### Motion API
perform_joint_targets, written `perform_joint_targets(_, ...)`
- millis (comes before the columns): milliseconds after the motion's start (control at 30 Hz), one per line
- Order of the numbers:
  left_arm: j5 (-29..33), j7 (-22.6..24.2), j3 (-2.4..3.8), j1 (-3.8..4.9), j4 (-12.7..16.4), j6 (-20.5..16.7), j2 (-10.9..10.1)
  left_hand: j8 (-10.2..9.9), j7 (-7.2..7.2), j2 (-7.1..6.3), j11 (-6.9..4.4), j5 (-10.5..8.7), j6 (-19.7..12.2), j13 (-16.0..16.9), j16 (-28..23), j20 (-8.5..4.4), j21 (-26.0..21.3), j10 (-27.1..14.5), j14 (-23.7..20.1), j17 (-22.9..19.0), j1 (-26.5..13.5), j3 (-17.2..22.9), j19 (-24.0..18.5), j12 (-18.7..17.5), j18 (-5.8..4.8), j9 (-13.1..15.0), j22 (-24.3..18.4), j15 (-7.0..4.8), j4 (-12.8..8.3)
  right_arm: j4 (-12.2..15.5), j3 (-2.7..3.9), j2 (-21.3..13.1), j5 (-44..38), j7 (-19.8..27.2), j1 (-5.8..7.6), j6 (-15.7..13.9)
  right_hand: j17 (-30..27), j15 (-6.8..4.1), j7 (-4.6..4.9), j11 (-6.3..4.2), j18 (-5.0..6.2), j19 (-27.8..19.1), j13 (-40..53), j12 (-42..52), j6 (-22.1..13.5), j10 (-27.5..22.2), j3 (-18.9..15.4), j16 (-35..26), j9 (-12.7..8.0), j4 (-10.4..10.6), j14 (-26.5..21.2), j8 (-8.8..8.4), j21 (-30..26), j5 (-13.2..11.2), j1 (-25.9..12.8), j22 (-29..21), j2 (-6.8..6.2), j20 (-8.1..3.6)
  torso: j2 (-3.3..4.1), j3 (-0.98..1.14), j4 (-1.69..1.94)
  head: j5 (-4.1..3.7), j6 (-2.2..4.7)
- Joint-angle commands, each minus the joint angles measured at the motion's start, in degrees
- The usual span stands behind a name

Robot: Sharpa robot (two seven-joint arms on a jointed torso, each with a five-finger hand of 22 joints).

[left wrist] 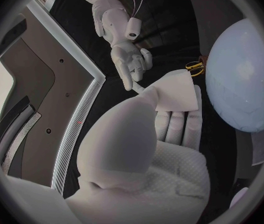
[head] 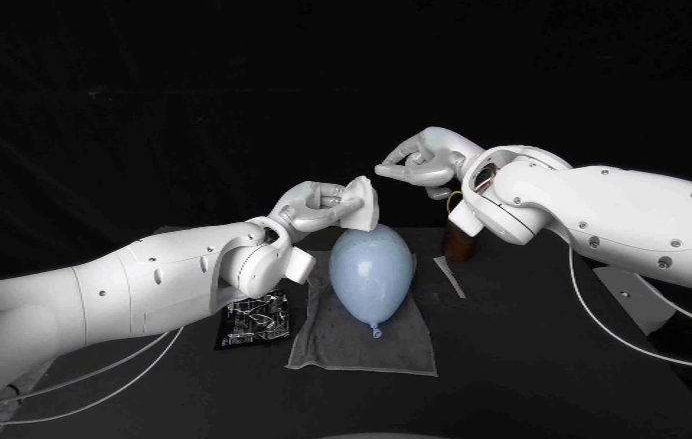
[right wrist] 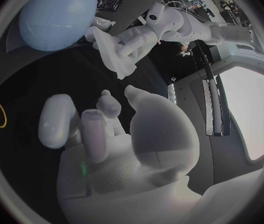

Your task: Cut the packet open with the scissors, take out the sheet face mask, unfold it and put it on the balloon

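Sheet face mask (head: 358,202) pinched, still folded, in the left hand (head: 315,207) just above the balloon (head: 371,274).
Head view: the balloon lies on a dark grey cloth (head: 361,344) on the black table (head: 548,379), with the black packet (head: 255,319) flat beside the cloth, under the left arm; the right hand (head: 423,164) hangs higher, apart from the mask. Left wrist view: the mask lies across the left hand's fingers (left wrist: 180,124) under the thumb, beside the balloon; yellow-handled scissors (left wrist: 195,67) lie near the balloon. Right wrist view: the right hand's fingers (right wrist: 57,119) are loosely bent and apart, holding nothing.
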Motion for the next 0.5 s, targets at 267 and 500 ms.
perform_joint_targets(267, 1.5, 0.1, 0.07, 0.05, 0.1, 0.7, -0.2, 0.3, -0.56, -0.23, 0.19, 0.02, -0.1, 0.0, -0.4, -0.06, -0.2, 0.4, 0.1, -0.1, -0.7, 0.8, -0.5, -0.3, 0.38, 0.2, 0.0, 0.23, -0.1, 1.6, -0.25, -2.9, 10.3, 9.0, -1.28, -5.3, 9.5, -0.17, 0.01, -0.28, 0.11, 1.5, 1.0, 2.6, 1.8, 2.2, -0.7, 1.1, -0.9, -1.7, 4.0, -0.76, 2.8, 0.7, 6.0, 9.4, 0.06, -0.26, 0.05, 0.01, 0.04, 0.08, 0.07)
perform_joint_targets(500, 1.6, -0.1, 0.07, 0.05, 0.3, 0.8, -0.2, 0.4, -0.58, -0.35, 0.20, 0.02, -0.1, 0.0, -0.4, -0.07, -0.2, 0.5, 0.1, -0.1, -0.8, 1.1, -0.5, -0.2, 0.40, 0.2, 0.0, 0.23, -0.2, 1.1, -0.61, -2.0, 11.1, 11.4, -3.09, -6.9, 9.2, -0.17, 0.09, -0.23, 0.16, 1.4, 0.5, 2.6, 1.9, 2.0, -1.7, 1.0, -1.6, -3.7, 4.0, -1.42, 2.5, 0.2, 8.7, 9.4, -1.74, -0.28, 0.03, 0.04, 0.14, -0.13, 0.10)
